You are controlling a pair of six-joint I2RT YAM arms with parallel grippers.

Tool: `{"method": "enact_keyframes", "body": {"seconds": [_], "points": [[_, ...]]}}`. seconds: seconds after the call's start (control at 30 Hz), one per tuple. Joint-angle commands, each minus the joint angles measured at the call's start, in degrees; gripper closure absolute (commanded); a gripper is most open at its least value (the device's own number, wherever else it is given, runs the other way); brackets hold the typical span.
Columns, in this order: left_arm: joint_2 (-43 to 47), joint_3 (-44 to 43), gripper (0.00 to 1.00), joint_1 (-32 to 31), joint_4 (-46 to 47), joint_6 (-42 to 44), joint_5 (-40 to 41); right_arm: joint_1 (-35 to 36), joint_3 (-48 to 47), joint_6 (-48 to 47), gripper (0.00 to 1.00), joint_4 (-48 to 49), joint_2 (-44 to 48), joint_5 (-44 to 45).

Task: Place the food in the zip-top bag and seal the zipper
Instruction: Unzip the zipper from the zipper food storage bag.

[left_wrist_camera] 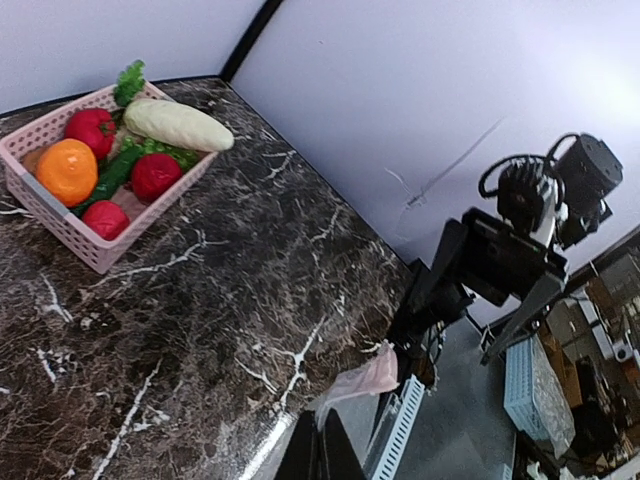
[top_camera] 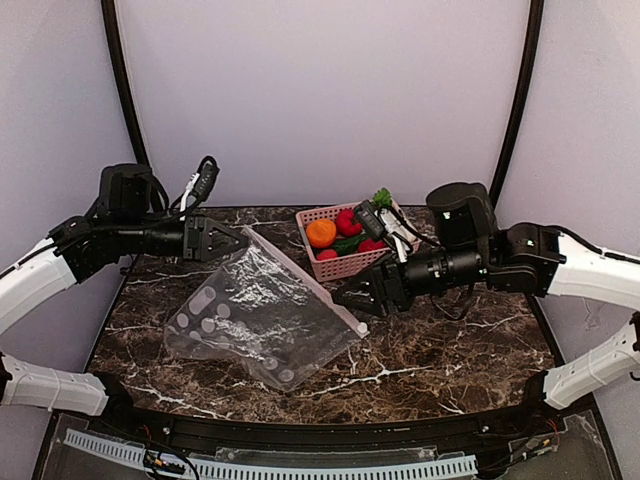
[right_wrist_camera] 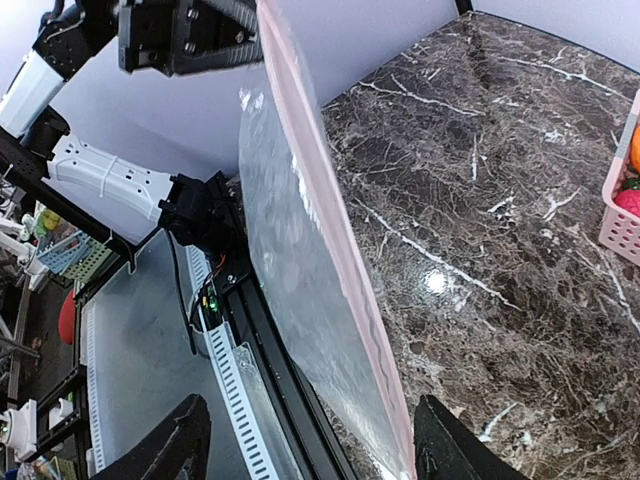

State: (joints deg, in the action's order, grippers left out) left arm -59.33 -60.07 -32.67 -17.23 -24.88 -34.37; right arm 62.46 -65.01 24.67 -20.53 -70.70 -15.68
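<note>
In left tool (top_camera: 241, 240), zip-top bag (top_camera: 262, 315) corner (right tool (top_camera: 350, 300) agape around zipper (top_camera: 300, 272))

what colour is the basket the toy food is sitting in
Pink all over, with slotted walls. The basket shows best in the left wrist view.

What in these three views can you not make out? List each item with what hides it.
- Left wrist view: the left pincer is cut off by the bottom edge, so all but its fingertips is unseen there.
- Right wrist view: the basket is cut off by the right edge.
- Top view: the zipper is too thin to tell whether it is sealed.
</note>
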Motion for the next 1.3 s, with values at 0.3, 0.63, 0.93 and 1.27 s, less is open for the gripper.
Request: {"method": "enact_keyframes", "body": {"seconds": [0.3,0.63,0.93,1.27], "points": [[-2.1,-0.3,0.99,-7.1,4.5,5.5,-5.3,0.2,-4.1,-3.0,0.51,-3.4,1.3,4.8],[-2.1,0.6,0.99,-7.7,5.6,4.1,-6.7,0.5,-8.8,-5.7,0.6,-3.6,-4.7,5.6],[-2.1,0.6,0.99,-8.0,5.4,4.1,-6.9,0.3,-14.7,-7.3,0.68,-6.2,-10.7,6.2],[-2.0,0.7,0.99,-8.1,5.1,4.1,-6.6,0.2,-16.4,-8.6,0.73,-6.7,-13.1,5.6]]}}
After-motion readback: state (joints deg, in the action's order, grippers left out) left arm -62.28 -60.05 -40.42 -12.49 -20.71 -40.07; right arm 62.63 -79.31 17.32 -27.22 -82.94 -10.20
